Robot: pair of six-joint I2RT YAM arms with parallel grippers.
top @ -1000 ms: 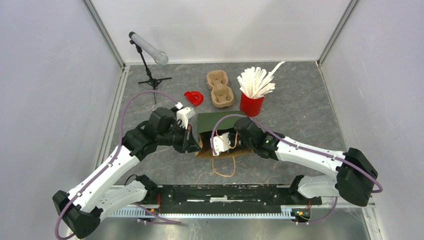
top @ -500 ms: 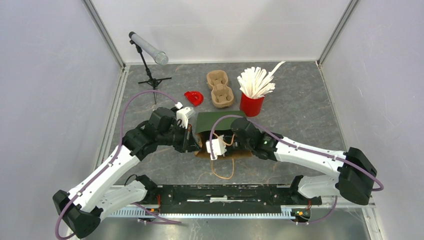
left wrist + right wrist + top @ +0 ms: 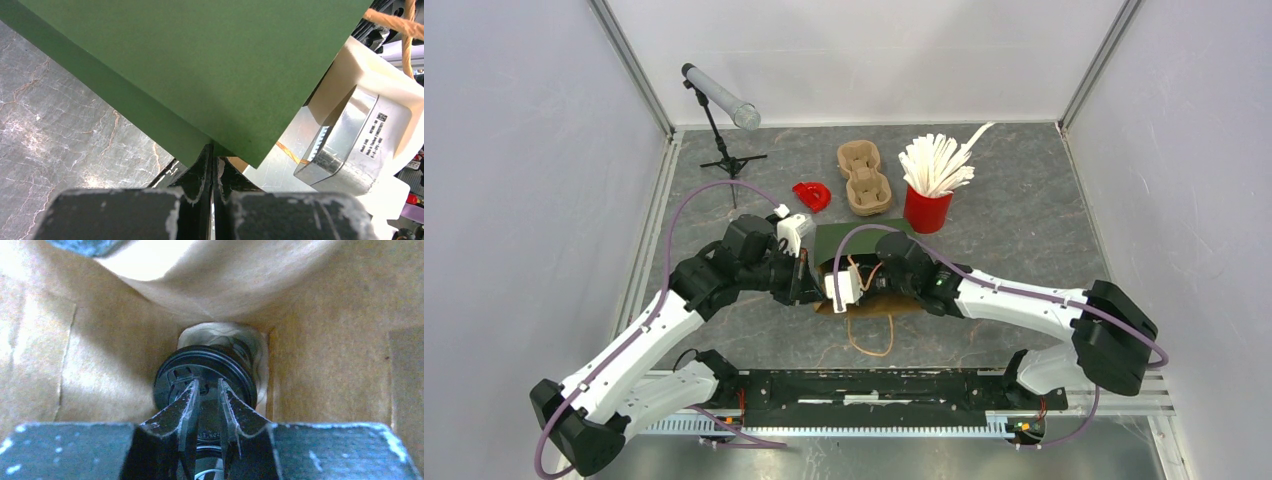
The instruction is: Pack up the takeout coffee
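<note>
Two arms, same build. Left arm (image 3: 639, 340): smooth white link shells between chunky black joint housings. Right arm (image 3: 1014, 298) is alike. Small dark screw dots run along the white shells. A lilac cable (image 3: 714, 184) loops free off each arm. White boxy camera housing (image 3: 794, 232) at each wrist; the right one carries a silver module (image 3: 345, 145) with a printed label. Left gripper (image 3: 212, 150) and right gripper (image 3: 207, 385): black fingers, edges scuffed pale grey, tapering to thin tips. Bases sit on a black plate (image 3: 874, 400) fronted by a ribbed aluminium rail.
</note>
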